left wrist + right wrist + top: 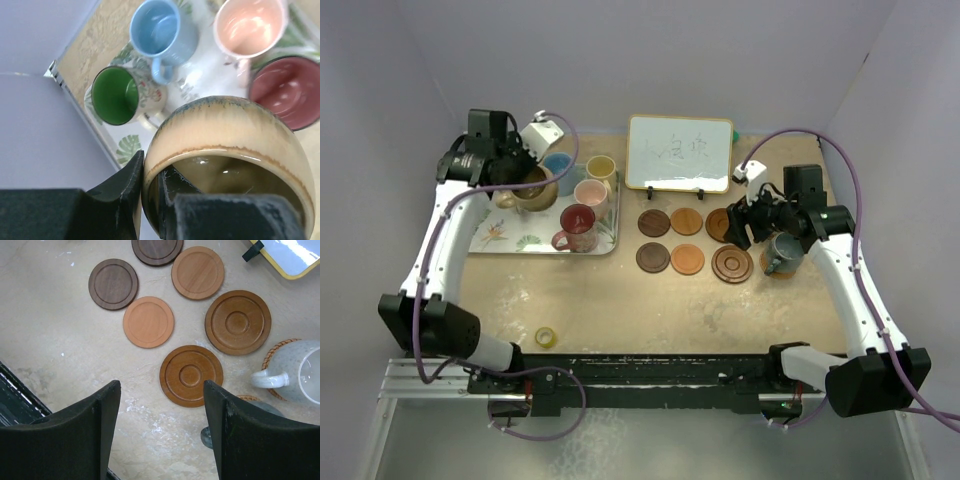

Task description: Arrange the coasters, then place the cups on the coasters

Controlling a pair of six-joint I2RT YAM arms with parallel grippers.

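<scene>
My left gripper is shut on the rim of a tan cup, one finger inside it and one outside, over the back left of the leaf-patterned tray. On the tray stand green-lined, light blue, pink and red cups, and a yellow cup. Several wooden coasters lie in two rows mid-table, two of them ringed. My right gripper hangs open above the table beside them. A pale speckled cup sits on a rattan coaster. A grey cup stands under the right arm.
A small whiteboard on a stand is at the back, behind the coasters. A yellow tape roll lies near the front edge. Grey walls close in the table on the left, right and back.
</scene>
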